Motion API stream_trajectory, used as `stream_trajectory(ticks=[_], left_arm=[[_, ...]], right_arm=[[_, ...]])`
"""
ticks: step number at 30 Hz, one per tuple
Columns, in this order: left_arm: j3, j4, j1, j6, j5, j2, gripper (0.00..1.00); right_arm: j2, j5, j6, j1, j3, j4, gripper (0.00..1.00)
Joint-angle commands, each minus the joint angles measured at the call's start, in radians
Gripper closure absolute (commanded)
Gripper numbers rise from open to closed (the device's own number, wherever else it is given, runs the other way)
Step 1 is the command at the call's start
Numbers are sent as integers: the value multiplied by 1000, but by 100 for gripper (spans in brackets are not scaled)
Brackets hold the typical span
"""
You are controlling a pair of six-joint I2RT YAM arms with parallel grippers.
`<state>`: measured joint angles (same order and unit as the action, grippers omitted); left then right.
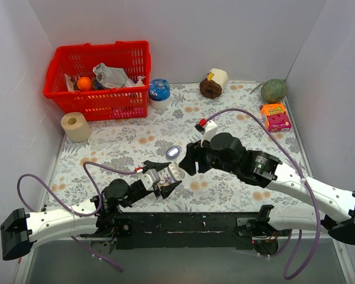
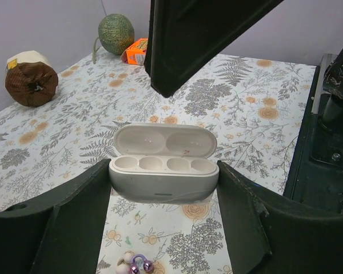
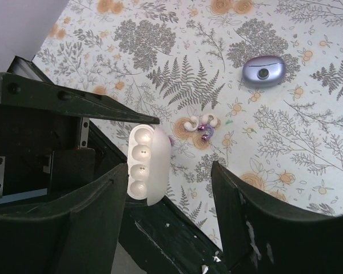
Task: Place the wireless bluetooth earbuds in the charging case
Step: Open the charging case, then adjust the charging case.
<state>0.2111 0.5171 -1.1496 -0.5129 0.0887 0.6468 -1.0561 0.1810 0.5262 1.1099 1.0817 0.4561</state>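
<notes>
My left gripper (image 2: 163, 166) is shut on the charging case (image 2: 160, 184), a white oval held above the table with its lid open and its four wells empty. It also shows in the top view (image 1: 175, 171) and the right wrist view (image 3: 144, 165). The two earbuds (image 2: 134, 265), tiny whitish-purple bits, lie together on the floral cloth below the case, and show in the right wrist view (image 3: 201, 124) too. My right gripper (image 3: 170, 171) is open and empty, hovering just beyond the case (image 1: 187, 161).
A round silver-blue disc (image 1: 173, 151) lies beyond the earbuds. A red basket (image 1: 97, 80), a paper roll (image 1: 76, 126) and a blue-white tub (image 1: 160, 92) stand at the back left. A brown roll (image 1: 214, 84), a green melon (image 1: 273, 90) and an orange-pink box (image 1: 276, 116) stand at the back right.
</notes>
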Motion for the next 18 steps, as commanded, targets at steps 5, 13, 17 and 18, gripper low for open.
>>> stream_trajectory(ticks=[5,13,17,18], left_arm=[[37,15,-4,5,16,2,100],[42,8,-6,2,14,-9,100],[42,8,-4,1,10,-10,100],[42,8,-4,-1,9,-10,100]], right_arm=[[-71,-72,-28,-4,29,-50,39],[-85,-71,-34,-4,29,-42,49],[-90,-74,-34,-4,23,-45,52],[-90,-74,-32,-4,21,-45,53]])
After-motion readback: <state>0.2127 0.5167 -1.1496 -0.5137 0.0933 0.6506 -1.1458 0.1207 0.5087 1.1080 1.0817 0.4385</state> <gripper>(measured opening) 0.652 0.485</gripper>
